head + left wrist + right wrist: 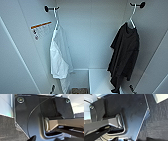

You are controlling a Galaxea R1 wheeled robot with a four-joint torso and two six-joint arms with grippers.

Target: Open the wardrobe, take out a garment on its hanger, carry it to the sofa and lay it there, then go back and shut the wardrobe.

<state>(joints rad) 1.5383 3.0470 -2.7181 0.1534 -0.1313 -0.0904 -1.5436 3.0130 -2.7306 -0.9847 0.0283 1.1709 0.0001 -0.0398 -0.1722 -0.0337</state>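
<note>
Wardrobe (97, 37): found open, both doors swung wide; the white interior is faced squarely in the head view.
Garment (125, 55): black, hung at the right side of the interior, draped down towards the low shelf (100, 80).
Hanger (131, 17): white, hooked on the black right-hand bracket (139, 4); the garment is carried on it.
Other contents: a white garment (58, 57) is hung from the left bracket (50, 9), well apart from the black one.
Tools: both are open.
Floor: dark carpet (157, 121) is seen beneath the arms.
Step in hand: judged as opening done, removal not yet begun.
Next move calls for: the hook to be lifted clear of the right bracket, with the white garment left undisturbed.
</note>
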